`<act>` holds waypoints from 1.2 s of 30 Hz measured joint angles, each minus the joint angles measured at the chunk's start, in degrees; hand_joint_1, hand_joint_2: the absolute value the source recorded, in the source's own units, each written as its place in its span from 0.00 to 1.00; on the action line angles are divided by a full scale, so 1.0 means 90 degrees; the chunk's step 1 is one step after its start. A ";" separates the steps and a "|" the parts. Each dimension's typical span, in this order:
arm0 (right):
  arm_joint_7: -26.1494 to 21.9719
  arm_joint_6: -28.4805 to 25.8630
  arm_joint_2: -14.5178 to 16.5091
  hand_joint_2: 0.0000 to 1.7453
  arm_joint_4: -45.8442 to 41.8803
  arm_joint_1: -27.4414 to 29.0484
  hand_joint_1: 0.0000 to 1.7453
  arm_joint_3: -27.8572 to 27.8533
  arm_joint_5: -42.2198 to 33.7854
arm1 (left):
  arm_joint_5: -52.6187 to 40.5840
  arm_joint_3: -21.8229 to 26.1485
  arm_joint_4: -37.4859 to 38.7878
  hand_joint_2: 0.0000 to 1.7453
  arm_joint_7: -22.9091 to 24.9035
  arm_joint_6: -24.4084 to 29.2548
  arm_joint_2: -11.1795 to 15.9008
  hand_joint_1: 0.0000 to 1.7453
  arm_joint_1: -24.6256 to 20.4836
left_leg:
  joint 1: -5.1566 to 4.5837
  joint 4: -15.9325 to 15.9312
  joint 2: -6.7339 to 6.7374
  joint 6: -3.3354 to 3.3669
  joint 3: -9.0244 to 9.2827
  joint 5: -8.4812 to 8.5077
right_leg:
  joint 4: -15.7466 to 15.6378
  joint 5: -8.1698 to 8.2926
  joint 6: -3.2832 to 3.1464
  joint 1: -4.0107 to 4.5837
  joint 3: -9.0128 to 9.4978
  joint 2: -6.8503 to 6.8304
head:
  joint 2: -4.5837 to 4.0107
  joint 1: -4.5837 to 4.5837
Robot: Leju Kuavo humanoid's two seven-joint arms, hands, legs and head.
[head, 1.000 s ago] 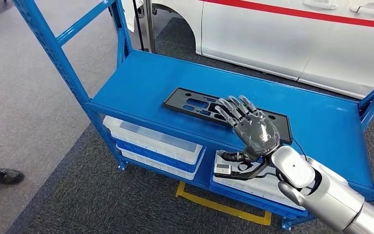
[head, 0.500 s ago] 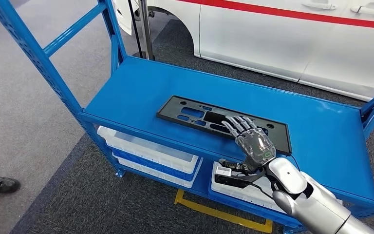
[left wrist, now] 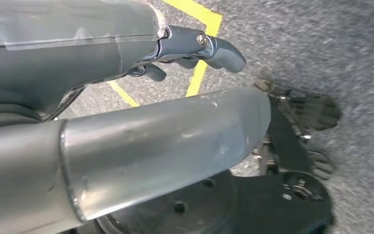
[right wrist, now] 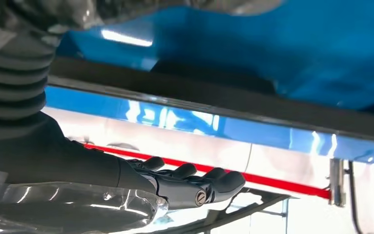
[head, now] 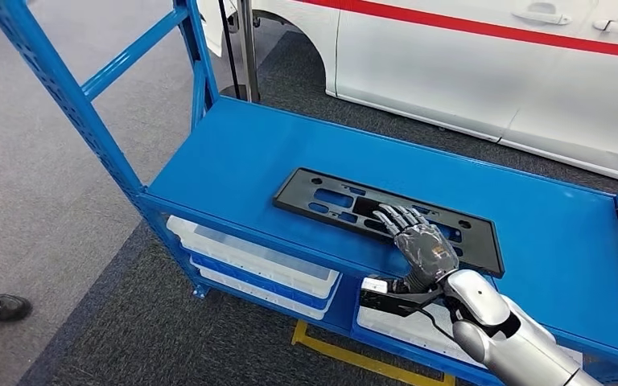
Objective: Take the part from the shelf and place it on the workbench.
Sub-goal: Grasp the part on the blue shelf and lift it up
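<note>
Bare blue shelf (head: 233, 161) lies open around the flat black part (head: 330, 197), reachable from above, while blue uprights (head: 64, 96) at the left end and the white vehicle (head: 483, 64) behind hem it in.

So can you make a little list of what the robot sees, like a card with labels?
part: flat black plate with cut-out holes, lying on the top shelf
shelf: blue metal rack
right hand: fingers spread, lying flat on the plate, not gripping it
left hand: hanging over grey carpet, holding nothing
below: white trays on the lower shelf
behind: white car with a red stripe
</note>
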 joint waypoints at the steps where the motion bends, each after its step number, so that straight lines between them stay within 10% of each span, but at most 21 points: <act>1: 0.0003 0.0005 0.0003 1.00 -0.0011 0.0005 0.00 -0.0013 0.0000 | 0.0001 -0.0003 0.0002 0.00 0.0002 0.0002 -0.0001 0.00 -0.0008 | -0.0011 0.0010 -0.0003 -0.0010 -0.0003 -0.0023 | -0.0153 0.0005 0.0009 0.0009 0.0063 0.0002 | 0.0000 -0.0004; 21: 0.0116 0.0014 0.0206 1.00 -0.0154 0.0109 0.00 -0.0055 0.0093 | 0.0058 -0.0012 0.0006 0.00 -0.0072 0.0024 -0.0005 0.00 -0.0021 | 0.0001 -0.0052 0.0019 -0.0084 0.0030 -0.0048 | -0.0207 -0.0091 0.0001 0.0024 0.0102 0.0032 | 0.0000 -0.0007; 36: 0.0534 -0.0394 0.1234 1.00 0.0492 -0.0002 0.00 -0.0060 0.0772 | 0.0022 -0.0126 0.0006 0.00 -0.0094 -0.0005 -0.0005 0.00 -0.0037 | -0.0016 -0.0050 0.0019 -0.0084 0.0032 -0.0049 | -0.0209 -0.0091 0.0000 0.0019 0.0105 0.0032 | 0.0000 -0.0007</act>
